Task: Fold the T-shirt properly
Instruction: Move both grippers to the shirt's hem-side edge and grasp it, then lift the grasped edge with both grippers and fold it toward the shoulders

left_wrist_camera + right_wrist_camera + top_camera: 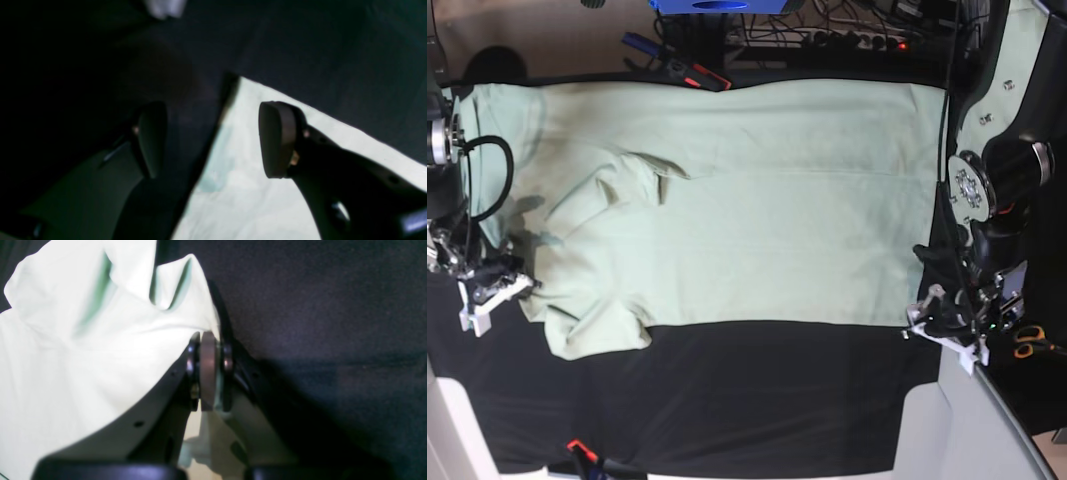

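The pale mint-green T-shirt (757, 200) lies spread across the black table cloth (757, 400), with wrinkles and a bunched sleeve on the left. My right gripper (208, 370) is shut on the shirt's edge (83, 356); in the base view it (519, 280) sits at the shirt's left side. My left gripper (213, 140) is open, its jaws wide apart just above a corner of the shirt (240, 186). One finger is over the cloth, the other over the shirt. In the base view it (919, 300) is at the shirt's lower right corner.
Orange-handled scissors (1028, 345) lie at the right edge beside the left arm. Tools and cables (689, 73) lie along the back edge. A small red-tipped item (577, 447) sits at the front left. Bare black cloth fills the front half.
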Available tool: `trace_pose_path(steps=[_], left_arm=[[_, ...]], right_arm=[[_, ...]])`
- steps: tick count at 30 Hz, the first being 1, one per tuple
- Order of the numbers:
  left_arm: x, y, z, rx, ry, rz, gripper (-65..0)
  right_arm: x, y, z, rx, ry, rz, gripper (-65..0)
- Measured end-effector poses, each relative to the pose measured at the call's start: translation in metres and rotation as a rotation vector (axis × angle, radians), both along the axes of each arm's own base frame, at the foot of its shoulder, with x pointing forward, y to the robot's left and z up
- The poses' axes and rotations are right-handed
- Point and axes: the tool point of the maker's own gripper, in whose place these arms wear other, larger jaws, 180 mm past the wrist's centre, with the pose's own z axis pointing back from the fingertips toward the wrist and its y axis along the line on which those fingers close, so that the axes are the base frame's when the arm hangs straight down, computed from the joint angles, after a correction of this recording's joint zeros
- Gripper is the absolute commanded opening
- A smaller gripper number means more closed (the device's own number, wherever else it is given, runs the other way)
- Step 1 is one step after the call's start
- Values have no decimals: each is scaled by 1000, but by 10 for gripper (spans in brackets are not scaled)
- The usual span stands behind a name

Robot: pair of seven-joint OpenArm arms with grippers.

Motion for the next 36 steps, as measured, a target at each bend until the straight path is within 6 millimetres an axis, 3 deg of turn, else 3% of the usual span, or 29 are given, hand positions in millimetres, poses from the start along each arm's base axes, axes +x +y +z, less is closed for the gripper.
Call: trace_pose_path(steps=[5, 11, 22, 24, 27, 30, 33, 36], left_arm=[[-8, -23, -20, -18, 24, -37, -223], [-10, -12, -20, 0, 15, -16, -228], [-15, -20, -28, 5, 3, -19, -237], [-14, -23, -29, 1, 3, -22, -279], [-14, -29, -30, -5, 3, -28, -450], [-14, -31, -31, -8, 4, -29, -578], [-15, -33, -32, -10, 7, -32, -650], [-14, -33, -32, -11, 7, -37, -650]], right_arm=[[-1, 0, -1, 0, 5, 2, -650], [-7, -4, -4, -3, 9, -5, -650], [-7, -4, -4, -1, 7, -8, -650], [-7, -4, -4, -1, 7, -8, -650], [-7, -4, -4, -1, 8, -8, -650], [-7, -4, -4, -1, 7, -8, -650], [-7, -3, -5, -1, 8, -8, -650], [-7, -4, -5, -1, 8, -8, -650]])
